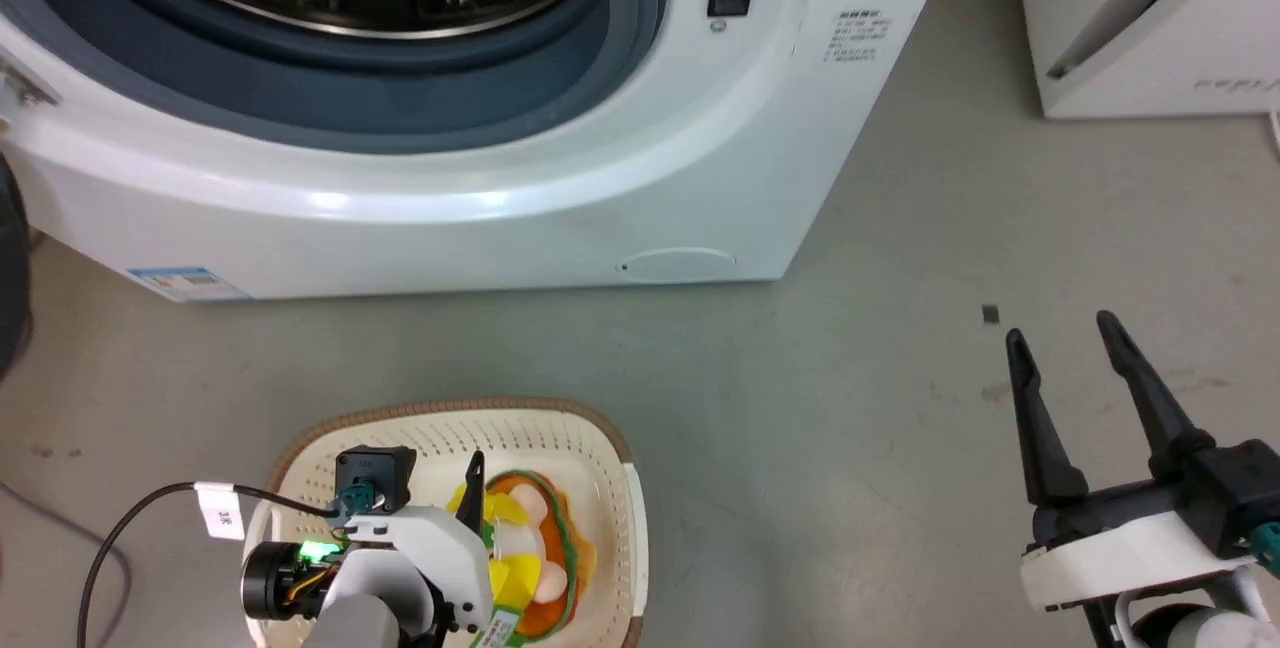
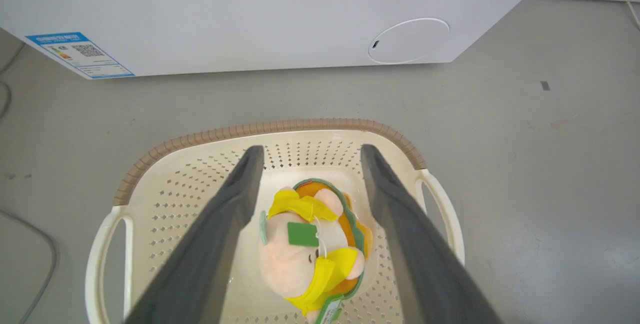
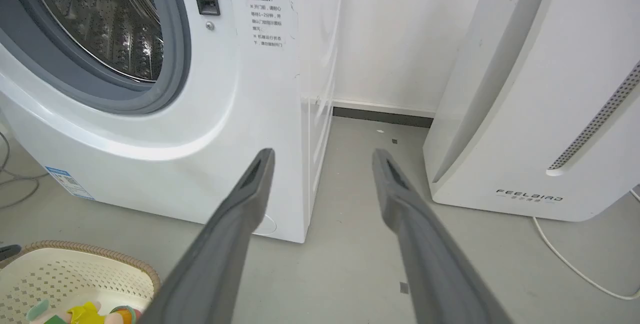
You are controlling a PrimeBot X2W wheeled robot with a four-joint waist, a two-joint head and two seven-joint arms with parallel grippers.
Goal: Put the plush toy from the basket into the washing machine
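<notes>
Lying in the one cream perforated plastic basket (image 2: pixel 170 199), you have one yellow, pink and orange plush toy (image 2: pixel 300 259), your left gripper (image 2: pixel 311 151) spread either side of it. Your right gripper (image 1: pixel 1060 328) is spread apart too.

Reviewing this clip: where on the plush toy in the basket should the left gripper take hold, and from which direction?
Grip the plush toy across its soft pale middle, coming straight down from above. It lies flat on the floor of the basket, whose walls would likely block a sideways reach. The left gripper is open, with one finger on either side of the toy's narrow width.
</notes>
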